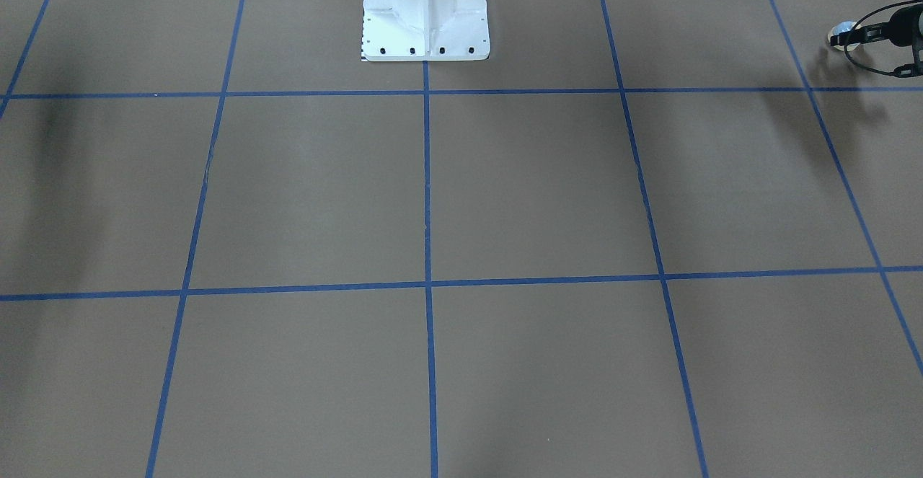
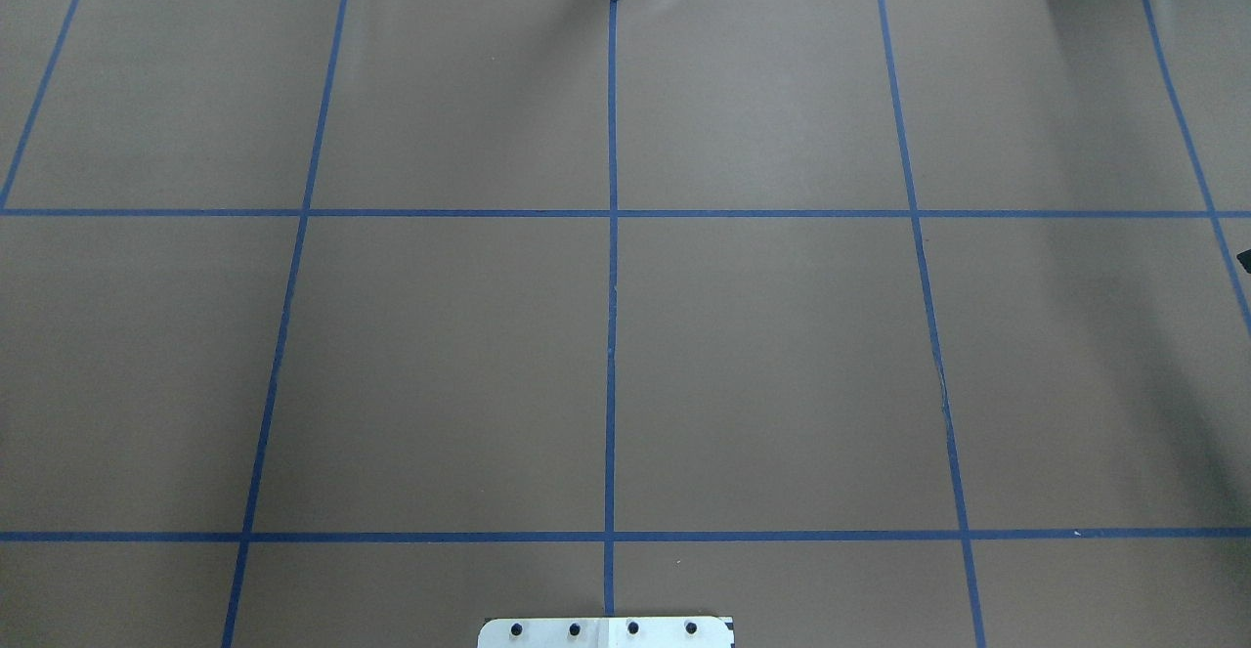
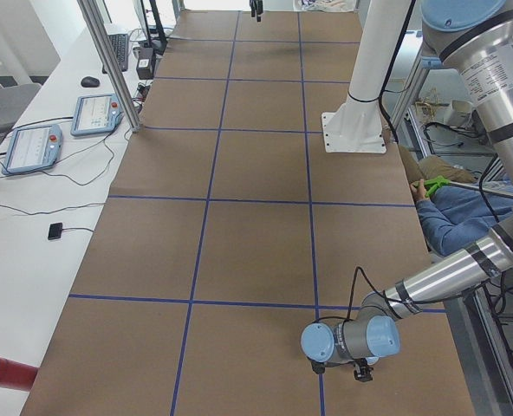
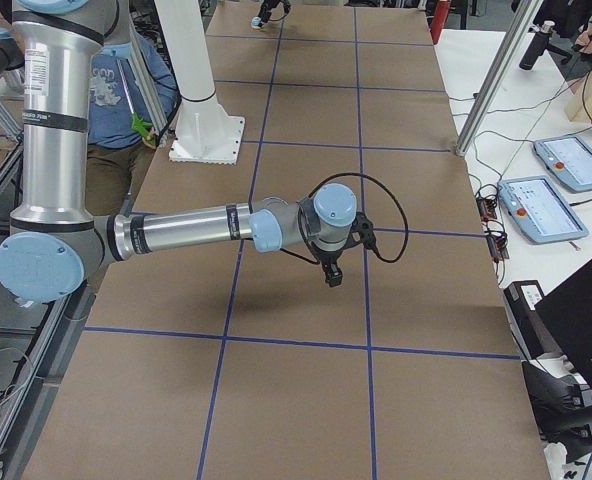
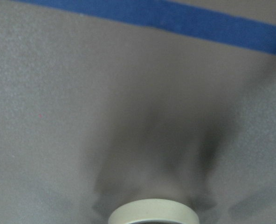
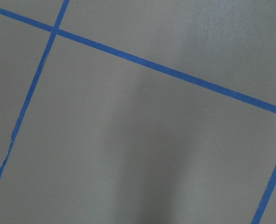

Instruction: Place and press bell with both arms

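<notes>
The bell (image 1: 841,30) is small, with a light-blue dome and a cream rim. It sits at the tip of my left gripper (image 1: 851,32) at the far right of the front view, a little above the brown table. The left wrist view shows only its cream ring (image 5: 152,212) at the bottom edge, with a shadow on the table beyond it. The left arm (image 3: 430,290) reaches low over the near table end. My right gripper (image 4: 333,272) hangs above the table on the outstretched right arm (image 4: 186,232). It is open.
The white pedestal base (image 1: 425,24) stands at the table's robot-side edge. Blue tape lines (image 2: 612,237) divide the brown table into squares. A seated person (image 3: 460,217) is beside the table. Control tablets (image 3: 31,147) and a red cylinder (image 3: 1,371) lie on the side bench.
</notes>
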`<action>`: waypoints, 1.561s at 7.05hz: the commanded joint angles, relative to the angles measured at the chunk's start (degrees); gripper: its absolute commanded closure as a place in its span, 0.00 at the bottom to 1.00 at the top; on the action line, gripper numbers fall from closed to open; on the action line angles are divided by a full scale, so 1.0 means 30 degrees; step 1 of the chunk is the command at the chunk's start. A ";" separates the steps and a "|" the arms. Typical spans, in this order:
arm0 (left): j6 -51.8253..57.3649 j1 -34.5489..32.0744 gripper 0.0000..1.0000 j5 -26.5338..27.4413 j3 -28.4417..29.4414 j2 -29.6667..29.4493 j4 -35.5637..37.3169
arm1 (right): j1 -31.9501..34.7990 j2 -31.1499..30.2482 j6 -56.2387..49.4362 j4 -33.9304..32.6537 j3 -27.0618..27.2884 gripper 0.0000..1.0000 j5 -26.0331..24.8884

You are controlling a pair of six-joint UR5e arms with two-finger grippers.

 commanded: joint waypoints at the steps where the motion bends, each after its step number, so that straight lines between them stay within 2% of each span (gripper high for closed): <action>1: 0.0000 0.0093 0.05 0.0003 0.0000 -0.0011 -0.0004 | -0.0031 -0.0002 0.0000 -0.0022 -0.0021 0.00 0.0000; 3: 0.0000 0.0151 0.15 0.0003 0.0000 0.0019 -0.0004 | -0.0060 -0.0031 0.0000 -0.0051 -0.0021 0.00 0.0000; 7: 0.0000 0.0210 0.46 -0.0026 0.0030 0.0019 -0.0033 | -0.0060 -0.0031 0.0000 -0.0051 -0.0021 0.00 0.0030; 8: 0.0029 0.0210 0.52 -0.0055 0.0001 0.0019 -0.0033 | -0.0060 -0.0031 0.0000 -0.0051 -0.0021 0.00 0.0059; 10: -0.0116 0.0211 0.53 -0.0897 -0.0175 0.0135 -0.0673 | -0.0060 -0.0089 0.0030 -0.0081 0.0008 0.00 0.0729; 11: -0.0146 0.0210 0.53 -0.1311 -0.1480 0.0716 -0.0533 | -0.0060 -0.0264 0.0030 0.0006 0.0008 0.00 0.0733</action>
